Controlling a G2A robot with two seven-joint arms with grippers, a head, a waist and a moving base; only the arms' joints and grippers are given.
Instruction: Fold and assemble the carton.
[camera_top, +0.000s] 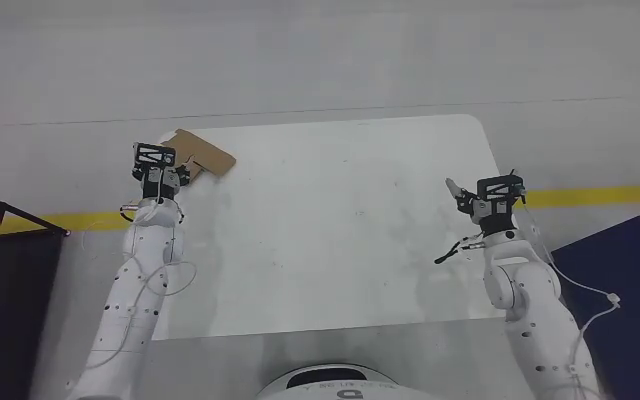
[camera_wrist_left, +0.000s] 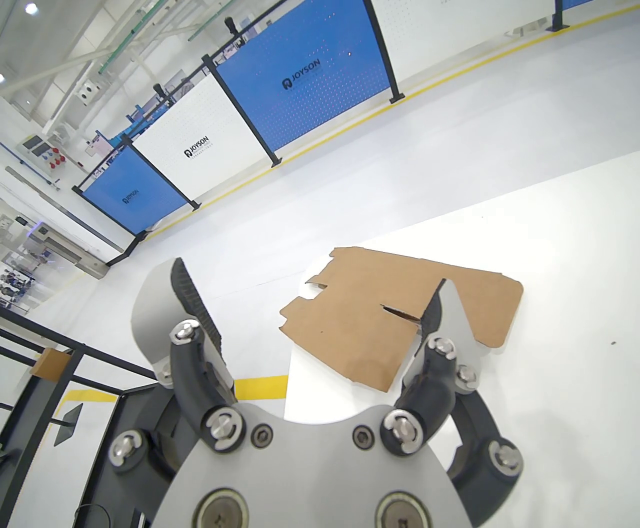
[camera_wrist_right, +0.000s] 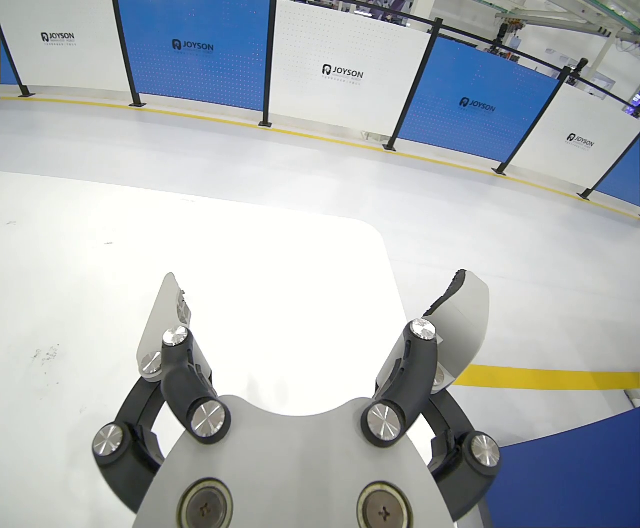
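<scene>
I'm watching a flat brown cardboard carton (camera_wrist_left: 400, 320) lying unfolded at a corner of the white table (camera_top: 350, 220), left gripper (camera_wrist_left: 312, 280) spread just beside it, right gripper (camera_wrist_right: 317, 279) spread, well apart.

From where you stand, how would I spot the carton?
Look at the white table. At its far left corner, by the left arm's open fingers, lies the carton. It is a flat, notched brown cardboard sheet, not yet folded.
</scene>
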